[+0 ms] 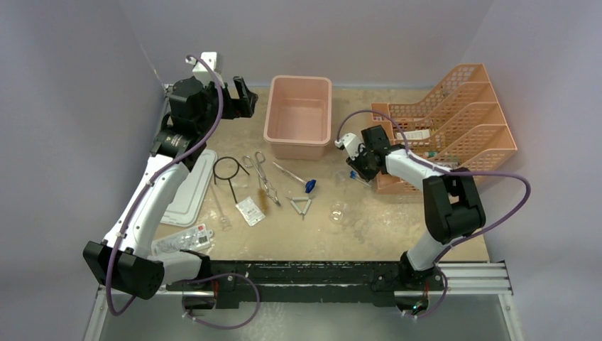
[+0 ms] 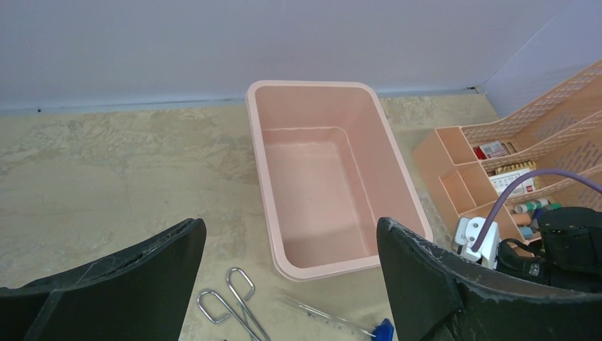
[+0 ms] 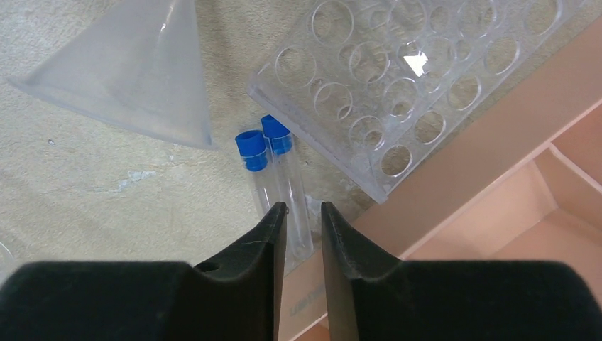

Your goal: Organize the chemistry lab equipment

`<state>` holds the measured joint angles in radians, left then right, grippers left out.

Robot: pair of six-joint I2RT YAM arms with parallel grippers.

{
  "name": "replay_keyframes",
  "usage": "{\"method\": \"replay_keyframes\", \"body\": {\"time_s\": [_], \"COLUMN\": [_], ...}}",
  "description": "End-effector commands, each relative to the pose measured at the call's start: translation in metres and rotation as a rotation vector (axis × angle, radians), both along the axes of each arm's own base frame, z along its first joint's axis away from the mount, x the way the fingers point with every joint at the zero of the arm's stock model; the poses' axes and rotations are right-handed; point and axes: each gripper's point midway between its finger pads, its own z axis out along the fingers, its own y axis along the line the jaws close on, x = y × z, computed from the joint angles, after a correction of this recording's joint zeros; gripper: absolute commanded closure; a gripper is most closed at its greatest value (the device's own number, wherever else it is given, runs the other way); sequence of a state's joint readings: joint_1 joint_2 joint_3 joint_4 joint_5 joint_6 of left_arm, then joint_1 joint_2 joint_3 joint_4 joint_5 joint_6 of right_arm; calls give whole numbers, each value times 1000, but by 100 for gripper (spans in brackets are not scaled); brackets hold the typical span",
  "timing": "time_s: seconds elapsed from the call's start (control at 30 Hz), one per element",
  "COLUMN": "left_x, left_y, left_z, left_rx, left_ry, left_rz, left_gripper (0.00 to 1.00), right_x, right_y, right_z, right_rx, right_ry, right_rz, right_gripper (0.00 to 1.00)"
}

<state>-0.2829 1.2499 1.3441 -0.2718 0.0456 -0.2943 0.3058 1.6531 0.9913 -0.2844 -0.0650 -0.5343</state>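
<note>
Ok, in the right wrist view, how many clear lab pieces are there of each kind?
Blue-capped tubes: 2
Funnel: 1
Tube rack: 1
Total: 4

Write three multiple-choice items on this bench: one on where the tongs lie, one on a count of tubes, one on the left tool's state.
1. Where do the tongs lie?
A) inside the pink tub
B) between the wire ring and the blue-tipped rod
C) in the orange rack

2. How many blue-capped tubes lie by the right tool?
A) one
B) two
C) four

3. The left tool is:
A) open, holding nothing
B) shut on the tongs
C) shut on a tube

Answers:
1 B: the top view shows them on the table, flanked by both.
2 B: two blue caps sit side by side.
3 A: its fingers stand wide apart.
</note>
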Motion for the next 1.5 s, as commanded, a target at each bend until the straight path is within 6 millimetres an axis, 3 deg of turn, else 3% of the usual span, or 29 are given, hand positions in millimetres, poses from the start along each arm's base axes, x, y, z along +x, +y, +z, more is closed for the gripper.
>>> {"method": "replay_keyframes", "body": {"time_s": [0.0, 0.3, 0.47, 0.63, 0.7, 0.87, 1.07, 1.47], "left_x": [-4, -4, -4, -4, -4, -4, -4, -1], "left_y": [1, 3, 3, 4, 3, 4, 3, -5], "left_z": [17, 15, 13, 13, 14, 14, 16, 23], "left_rx": [7, 16, 21, 21, 21, 20, 14, -74], "left_ry": [-59, -56, -54, -55, -56, -57, -60, -63], "left_rz": [0, 4, 6, 7, 6, 9, 7, 0], "left_gripper": [11, 11, 11, 11, 11, 11, 11, 12], "right_x": [1, -1, -4, -12, -15, -12, -11, -23], "right_y": [-4, -4, -2, 3, 4, 3, 6, 24], "right_z": [-9, -17, -22, -28, -31, -28, -3, 80], "right_rx": [-21, -30, -21, 4, 9, -1, 29, 211], "right_ry": [5, 19, 33, 73, 90, 72, 21, -161], "right_rz": [1, 10, 31, 56, 63, 70, 90, 68], "right_gripper": [75, 77, 68, 66, 69, 91, 95, 96]}}
